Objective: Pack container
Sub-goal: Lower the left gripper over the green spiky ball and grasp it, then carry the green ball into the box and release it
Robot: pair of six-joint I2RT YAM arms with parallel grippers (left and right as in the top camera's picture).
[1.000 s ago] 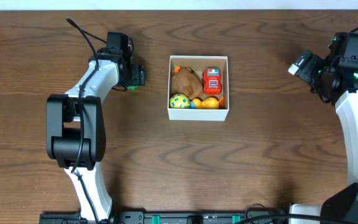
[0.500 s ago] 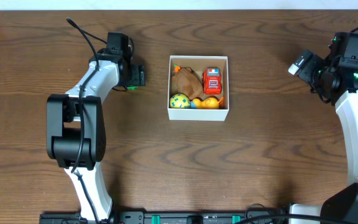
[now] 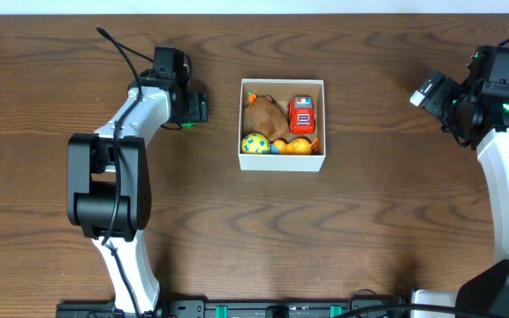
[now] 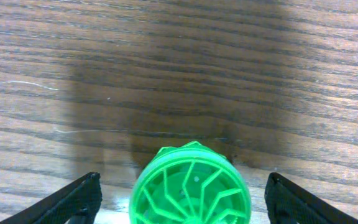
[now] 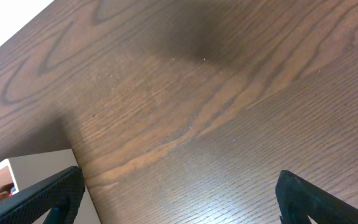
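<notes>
The container [image 3: 282, 162] is a small square white box in the middle of the table. It holds a brown toy [image 3: 264, 115], a red car [image 3: 301, 113], a yellow-green ball [image 3: 254, 143] and an orange-yellow toy [image 3: 298, 146]. My left gripper [image 3: 194, 108] is left of the box, open, with its fingers wide apart around a green round ribbed toy [image 4: 191, 193] and not touching it. In the left wrist view the gripper [image 4: 183, 182] straddles it. My right gripper [image 3: 429, 92] is open and empty far right of the box. A corner of the box [image 5: 23, 169] shows in the right wrist view beside the gripper [image 5: 179, 177].
The table [image 3: 369, 221] is dark brown wood. Its far edge meets a white strip along the top of the overhead view. Both arm bases stand at the near edge.
</notes>
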